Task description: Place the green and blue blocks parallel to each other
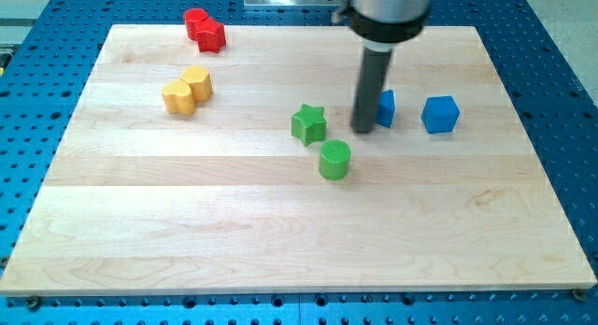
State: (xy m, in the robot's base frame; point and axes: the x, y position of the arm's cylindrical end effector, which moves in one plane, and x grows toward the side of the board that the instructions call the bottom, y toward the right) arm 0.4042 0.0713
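A green star block (pixel 308 123) lies near the board's middle. A green cylinder block (pixel 334 161) stands just below and right of it. A blue cube (pixel 440 114) sits at the view's right. A second blue block (pixel 385 108), partly hidden by the rod, lies left of the cube; its shape is unclear. My tip (pixel 363 130) rests on the board between the green star and the partly hidden blue block, touching or nearly touching that blue block's left side.
A red block (pixel 205 30) lies at the board's top left edge. A yellow block (pixel 187 90) lies below it at the left. The wooden board (pixel 187 232) sits on a blue perforated table (pixel 37 82).
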